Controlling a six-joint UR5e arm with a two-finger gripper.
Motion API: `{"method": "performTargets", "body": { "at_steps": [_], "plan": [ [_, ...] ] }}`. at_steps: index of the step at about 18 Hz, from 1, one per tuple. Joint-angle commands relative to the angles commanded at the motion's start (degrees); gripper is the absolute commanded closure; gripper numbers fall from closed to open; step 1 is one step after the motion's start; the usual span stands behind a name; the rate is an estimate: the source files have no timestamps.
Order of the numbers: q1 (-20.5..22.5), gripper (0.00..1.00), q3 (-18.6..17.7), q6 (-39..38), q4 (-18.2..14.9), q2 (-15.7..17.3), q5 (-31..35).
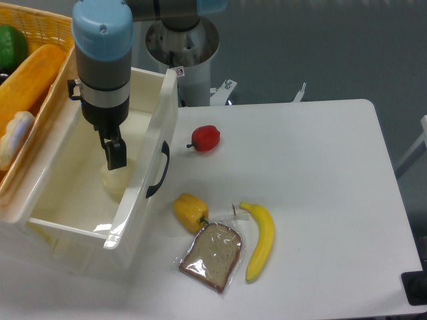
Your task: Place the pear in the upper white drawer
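- Pear [115, 181] sits inside the drawer [152, 133], low against the right-hand wall, just behind the dark handle [159, 171].
- Your end effector [114, 152] hangs directly above it, one dark finger reaching down to the fruit's top. From this angle you cannot tell whether the jaws are clamped on the pear or already let go; the finger hides the contact.
- If you judge it gripped, lower until the pear rests on the drawer floor, then spread the jaws slowly so the lumpy plastic does not roll or kick sideways.
- If you judge it released, lift straight up; a sideways pull risks catching the drawer wall, which stands near the wrist.
- Keep the arm away from the basket [55, 27] on the left rim, with its bread and green item close by.
- Leave the tabletop [320, 173] items alone: the red pepper [206, 137], yellow pepper [190, 211], sliced bread [211, 255] and banana [261, 240] all lie well apart from the drawer and play no part in this step.
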Motion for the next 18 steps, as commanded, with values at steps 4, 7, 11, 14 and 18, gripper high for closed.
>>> {"method": "performTargets", "body": {
  "at_steps": [4, 7, 11, 14, 18],
  "plan": [
    [1.84, 0.0, -0.52, -6.49, 5.96, 0.53, 0.18],
    [4.3, 0.0, -0.52, -12.64, 7.3, 2.02, 0.18],
    [9.65, 0.0, -0.7, -17.49, 7.3, 2.55, 0.18],
    [14.49, 0.0, -0.79, -17.15, 7.3, 2.03, 0.79],
    [20.11, 0.0, -1.4, -16.71, 9.92, -1.66, 2.29]
  ]
}}
